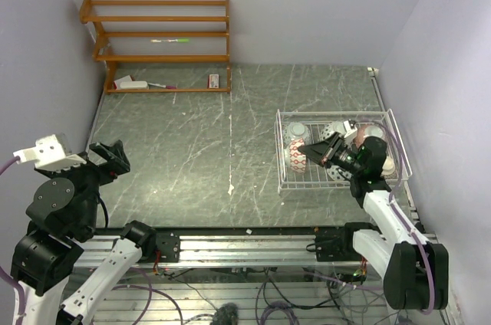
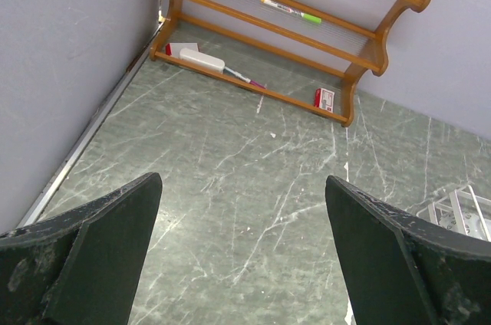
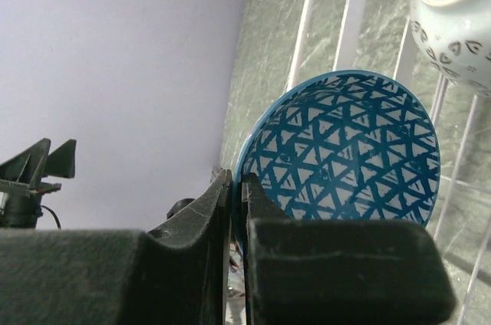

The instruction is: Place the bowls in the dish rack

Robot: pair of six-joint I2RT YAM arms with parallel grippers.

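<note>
The white wire dish rack point(image 1: 391, 129) stands at the right of the table. A black-and-white bowl point(image 1: 333, 130) stands in it, with more bowls partly hidden by my right arm. My right gripper point(image 1: 321, 153) is above the rack. In the right wrist view it point(image 3: 236, 179) is shut on the rim of the blue triangle-patterned bowl point(image 3: 345, 149), which is held on edge over the rack wires point(image 3: 354, 3). A pale bowl point(image 3: 456, 11) sits beyond it. My left gripper point(image 1: 111, 156) is open and empty over the left of the table point(image 2: 242, 248).
An orange wooden shelf point(image 1: 157, 41) stands at the far left against the back wall, with pens, a white box and a small red box; it also shows in the left wrist view point(image 2: 307, 41). Walls close in the left and right sides.
</note>
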